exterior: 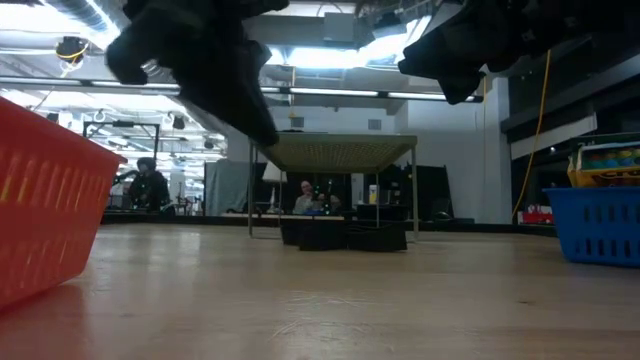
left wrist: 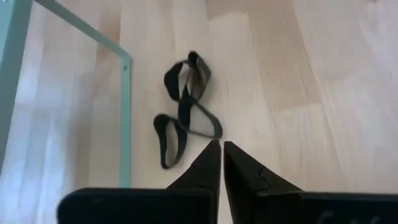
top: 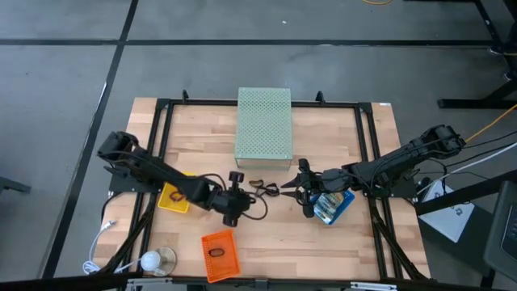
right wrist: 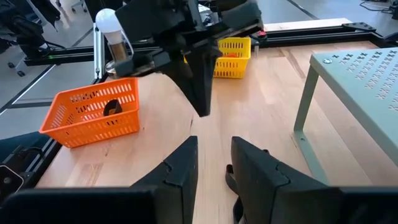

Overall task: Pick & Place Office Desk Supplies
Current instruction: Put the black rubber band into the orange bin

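Left gripper [left wrist: 221, 149]: fingers pressed together, empty, tips just beside black loop pieces [left wrist: 184, 109] lying on the wooden table [top: 339, 242] near the green perforated box [top: 263, 123]. Right gripper [right wrist: 214, 155]: fingers slightly apart, empty, facing it. Orange tray [top: 220, 255]: one black loop inside.

Orange tray [top: 220, 255] contents too small; blue tray [exterior: 603, 222] edge-cropped.

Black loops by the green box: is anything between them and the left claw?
Nothing visible. The black loops lie on bare wood just ahead of the shut left claw, beside the green box.
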`<move>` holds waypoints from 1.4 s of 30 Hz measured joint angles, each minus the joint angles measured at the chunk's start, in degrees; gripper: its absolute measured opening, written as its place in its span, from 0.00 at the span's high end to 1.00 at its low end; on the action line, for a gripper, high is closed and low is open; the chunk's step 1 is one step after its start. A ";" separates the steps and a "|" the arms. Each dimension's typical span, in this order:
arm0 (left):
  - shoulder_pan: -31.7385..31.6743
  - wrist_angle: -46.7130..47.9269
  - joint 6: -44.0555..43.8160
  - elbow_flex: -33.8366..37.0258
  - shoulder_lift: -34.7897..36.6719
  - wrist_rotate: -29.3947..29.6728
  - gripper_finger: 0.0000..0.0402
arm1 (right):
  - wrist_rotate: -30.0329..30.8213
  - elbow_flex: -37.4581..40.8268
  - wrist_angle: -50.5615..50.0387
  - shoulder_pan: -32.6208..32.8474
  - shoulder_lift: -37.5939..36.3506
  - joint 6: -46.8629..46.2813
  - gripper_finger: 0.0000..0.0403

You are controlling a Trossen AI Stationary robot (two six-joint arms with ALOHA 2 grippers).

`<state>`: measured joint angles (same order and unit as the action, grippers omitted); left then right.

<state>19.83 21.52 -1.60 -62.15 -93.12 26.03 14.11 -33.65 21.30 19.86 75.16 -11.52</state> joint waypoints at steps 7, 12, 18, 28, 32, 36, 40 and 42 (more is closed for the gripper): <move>-2.61 -3.72 0.96 0.00 -4.40 -2.89 0.80 | -0.02 0.00 0.10 0.00 0.00 -0.01 0.76; -4.39 -4.63 2.85 0.00 -6.97 -2.70 0.68 | -0.02 0.00 0.04 0.00 0.00 0.01 0.76; -6.86 -5.00 5.63 0.00 -9.29 -2.73 0.61 | -0.02 0.00 0.03 -0.02 0.00 0.02 0.76; -10.80 -5.59 8.13 0.00 -10.40 -5.91 0.63 | -0.02 0.00 0.02 0.00 0.00 -0.03 0.76; -11.93 -7.27 8.32 -0.02 -10.91 -9.61 0.65 | -0.02 0.00 0.00 0.00 0.00 -0.01 0.76; -12.19 -7.79 9.46 0.00 -11.94 -9.76 0.66 | -0.02 0.00 -0.09 -0.01 0.00 -0.01 0.76; -12.26 -8.16 10.17 -0.01 -13.62 -10.09 0.66 | -0.02 0.00 -0.17 -0.02 0.00 -0.01 0.76; -12.45 -8.36 9.91 -0.08 -14.20 -9.40 0.66 | -0.03 0.00 -0.17 -0.02 -0.01 -0.01 0.76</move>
<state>7.38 13.16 8.31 -62.23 -107.32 16.63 14.08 -33.65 21.13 19.84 75.15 -11.54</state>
